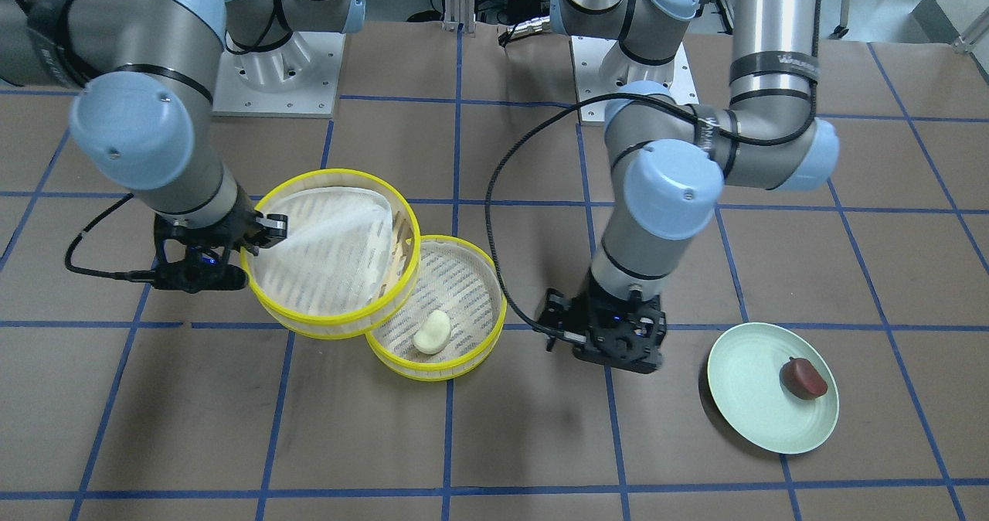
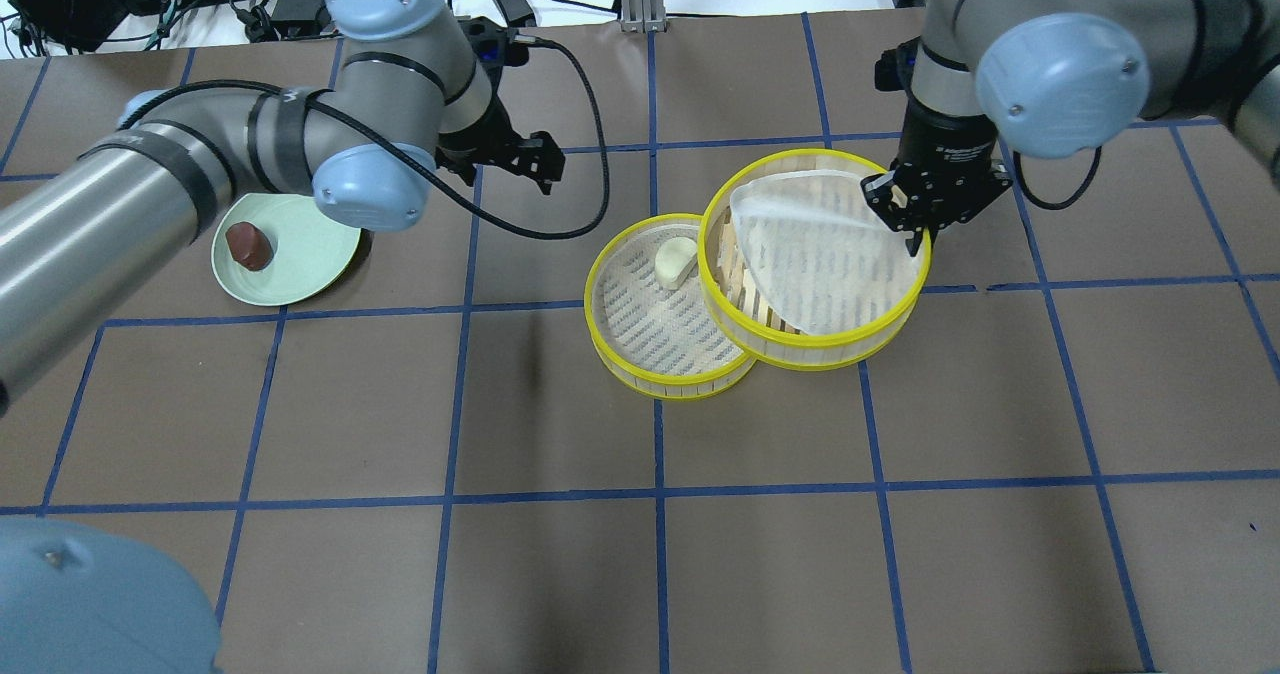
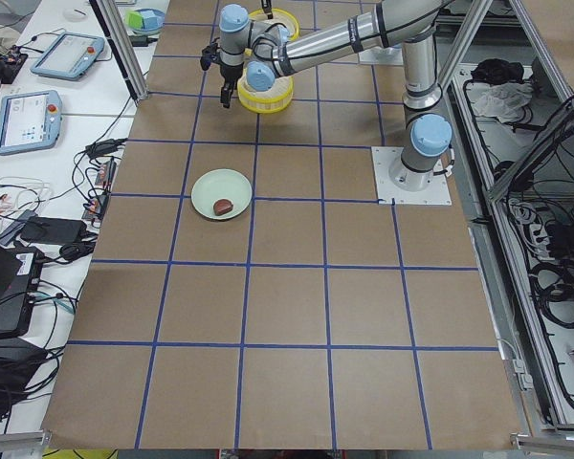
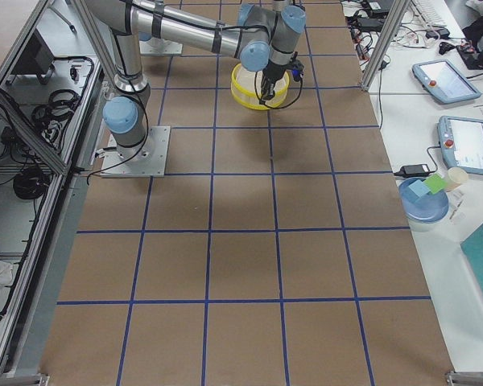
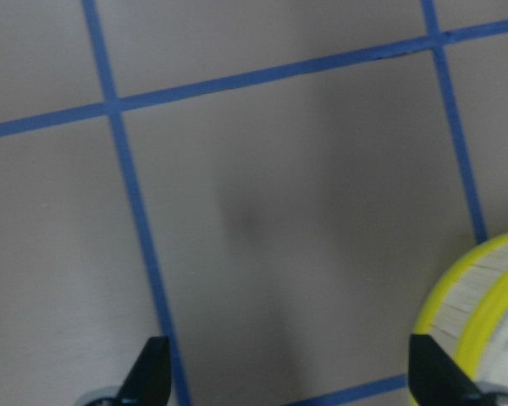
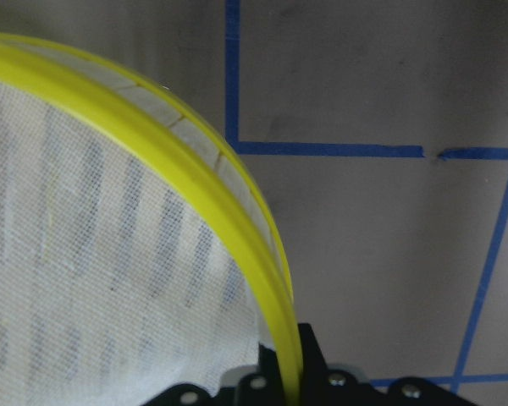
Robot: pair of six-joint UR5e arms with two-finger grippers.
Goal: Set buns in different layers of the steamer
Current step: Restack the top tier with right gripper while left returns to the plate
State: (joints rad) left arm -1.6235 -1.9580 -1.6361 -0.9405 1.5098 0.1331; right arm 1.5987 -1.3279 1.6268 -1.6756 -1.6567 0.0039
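The cream-white bun lies in the lower steamer tray. The upper tray is offset and overlaps the lower tray's side toward the right arm. Its white liner is folded askew. My right gripper is shut on the upper tray's yellow rim. The reddish-brown bun lies on the green plate. My left gripper is open and empty over bare table between the steamer and the plate.
The pale green plate sits on the robot's left side of the table. A yellow tray rim shows at the left wrist view's lower right. The brown table carries a blue tape grid.
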